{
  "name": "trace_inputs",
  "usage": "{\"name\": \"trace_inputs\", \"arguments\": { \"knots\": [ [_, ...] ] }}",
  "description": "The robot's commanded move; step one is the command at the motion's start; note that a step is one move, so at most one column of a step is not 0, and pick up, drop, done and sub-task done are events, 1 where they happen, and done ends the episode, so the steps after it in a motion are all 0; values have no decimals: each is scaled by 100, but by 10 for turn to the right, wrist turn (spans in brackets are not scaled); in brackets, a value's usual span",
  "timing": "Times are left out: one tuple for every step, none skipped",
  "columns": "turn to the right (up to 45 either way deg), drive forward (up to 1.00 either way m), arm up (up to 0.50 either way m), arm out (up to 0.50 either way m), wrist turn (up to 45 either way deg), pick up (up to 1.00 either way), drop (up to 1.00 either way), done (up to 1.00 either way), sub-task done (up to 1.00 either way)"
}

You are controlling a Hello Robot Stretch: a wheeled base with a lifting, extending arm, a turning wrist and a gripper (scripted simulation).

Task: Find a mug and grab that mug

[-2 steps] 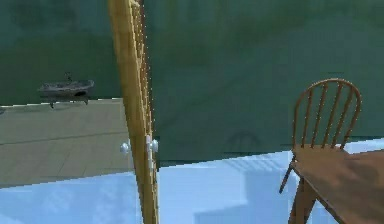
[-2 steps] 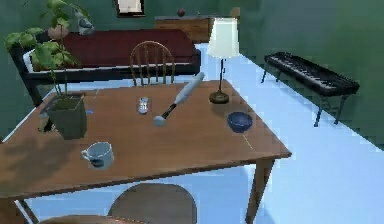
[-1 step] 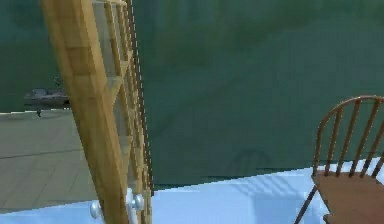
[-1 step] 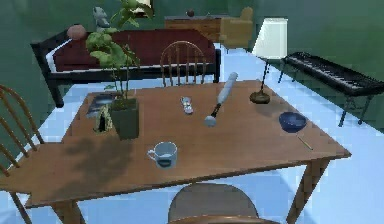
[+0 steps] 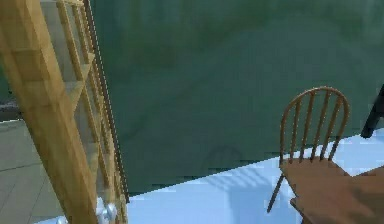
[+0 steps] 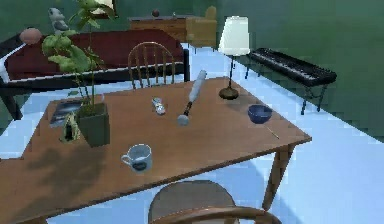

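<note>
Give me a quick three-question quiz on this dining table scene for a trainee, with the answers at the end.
1. True or false: the mug stands upright on the wooden table.
2. What stands on legs by the green wall, beyond the table at the arm side view's right? A. an electric keyboard B. a fridge C. a bathtub
3. What colour is the bowl on the table?
Key: 1 true; 2 A; 3 blue.

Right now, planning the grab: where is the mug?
In the arm side view, the mug stands on the wooden table, left of the middle near its lower edge, just down-right of the potted plant.
</note>
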Motion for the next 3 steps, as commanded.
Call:
{"name": "trace_inputs", "arguments": {
  "knots": [
    [0,20,0,0,0,0,0,0,0],
    [0,0,50,0,0,0,0,0,0],
    [0,0,34,0,0,0,0,0,0]
  ]
}}
